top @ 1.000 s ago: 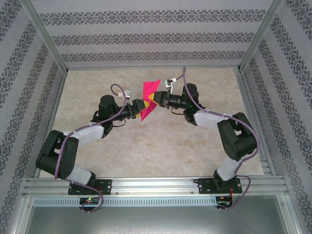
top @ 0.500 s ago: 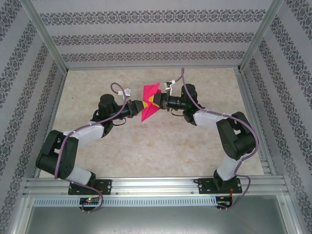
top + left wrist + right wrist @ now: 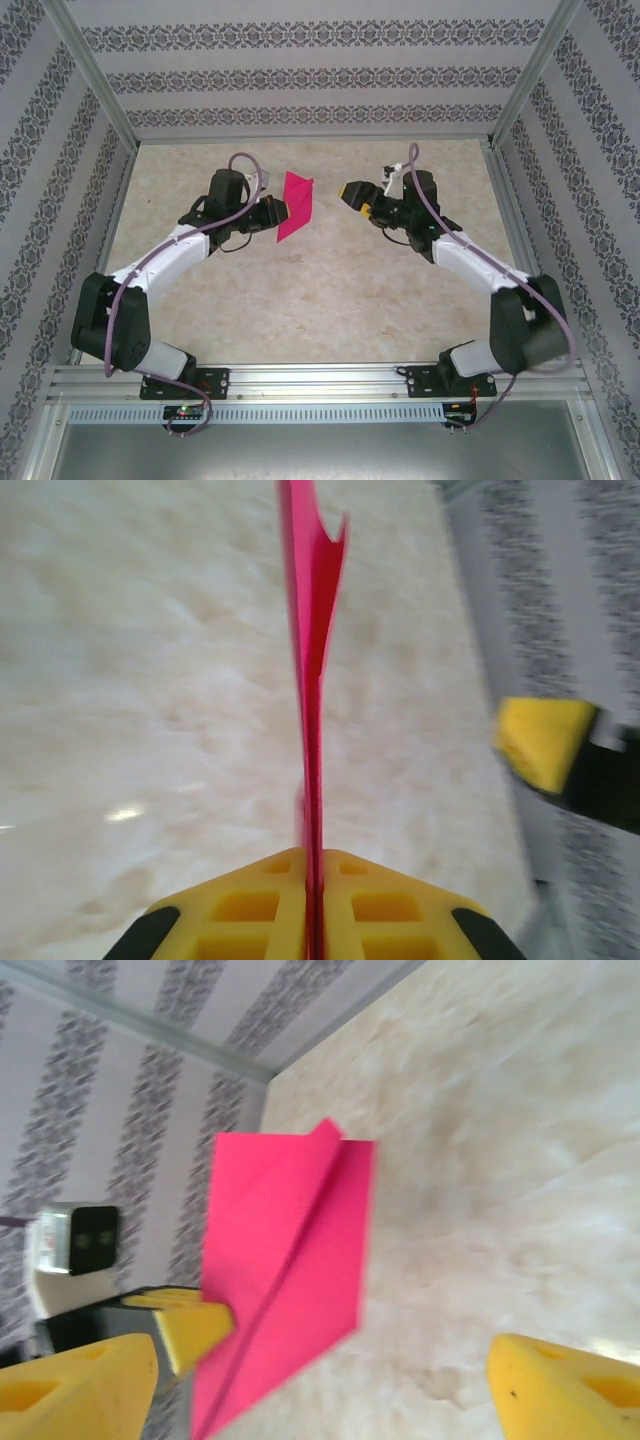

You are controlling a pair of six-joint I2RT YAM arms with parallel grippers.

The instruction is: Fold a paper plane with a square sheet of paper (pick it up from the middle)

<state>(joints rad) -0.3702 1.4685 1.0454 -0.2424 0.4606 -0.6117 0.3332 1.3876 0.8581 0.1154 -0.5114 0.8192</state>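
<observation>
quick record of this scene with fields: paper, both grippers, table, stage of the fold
paper: magenta-pink, folded, diagonal crease showing, held up by one edge
left gripper: shut on the paper, fingers clamped either side of it
right gripper: open, apart from the paper, facing it
table: beige marbled top
stage: fold unfinished, not yet a dart
</observation>
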